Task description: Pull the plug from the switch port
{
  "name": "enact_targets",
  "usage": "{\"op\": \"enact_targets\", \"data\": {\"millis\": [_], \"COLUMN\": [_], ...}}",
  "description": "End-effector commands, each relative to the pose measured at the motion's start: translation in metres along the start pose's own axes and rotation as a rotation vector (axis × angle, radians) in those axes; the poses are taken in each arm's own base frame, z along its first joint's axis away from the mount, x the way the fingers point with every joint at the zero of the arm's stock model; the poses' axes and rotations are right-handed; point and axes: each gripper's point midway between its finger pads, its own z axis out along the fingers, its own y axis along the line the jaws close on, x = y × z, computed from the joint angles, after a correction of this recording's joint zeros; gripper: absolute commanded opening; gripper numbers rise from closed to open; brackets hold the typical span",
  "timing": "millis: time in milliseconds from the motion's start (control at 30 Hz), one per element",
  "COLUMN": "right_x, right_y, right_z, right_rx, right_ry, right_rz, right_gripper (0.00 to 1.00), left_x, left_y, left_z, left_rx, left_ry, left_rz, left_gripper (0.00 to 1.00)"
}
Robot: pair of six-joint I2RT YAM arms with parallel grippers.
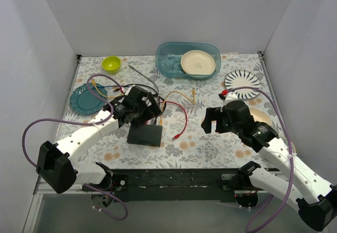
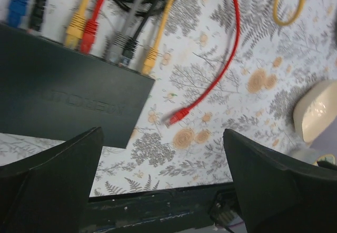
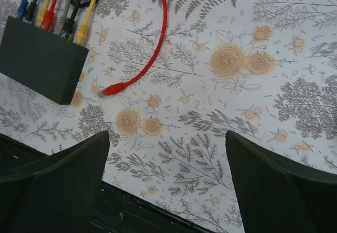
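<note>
Left gripper (image 2: 162, 133), spread wide over the switch (image 2: 63, 85), should pinch the end plug (image 2: 150, 59) by its stiff body, not its floppy cable (image 2: 167, 12).

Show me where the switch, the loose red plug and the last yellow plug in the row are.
switch (image 2: 63, 85), left wrist view, middle of its top face.
loose red plug (image 3: 111, 89), right wrist view, connector body on the cloth.
last yellow plug (image 2: 149, 60), left wrist view, its boot at the port.

Plain white walls (image 1: 158, 12) enclose three sides of a table (image 1: 200, 149) draped in a grey floral cloth (image 1: 227, 63) at frame centre. A black rail (image 1: 174, 179) lines its lower edge under even light.
</note>
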Motion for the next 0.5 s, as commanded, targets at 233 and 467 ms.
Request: {"op": "enact_targets", "data": {"millis": [233, 467], "right_x": [-0.026, -0.014], "right_y": [0.065, 0.091], "right_z": [0.05, 0.106], "right_rx": [-0.224, -0.27], "right_ry": [0.075, 0.206], "right_rz": [0.005, 0.054], "right_gripper": [0.98, 0.97], "left_x": [-0.071, -0.063], "left_y": [0.108, 0.123], "left_z": [0.002, 0.042], "left_rx": [-0.295, -0.272], "left_ry": [-0.128, -0.063], "left_rz": [-0.292, -0.318], "left_gripper": [0.98, 0.96]}}
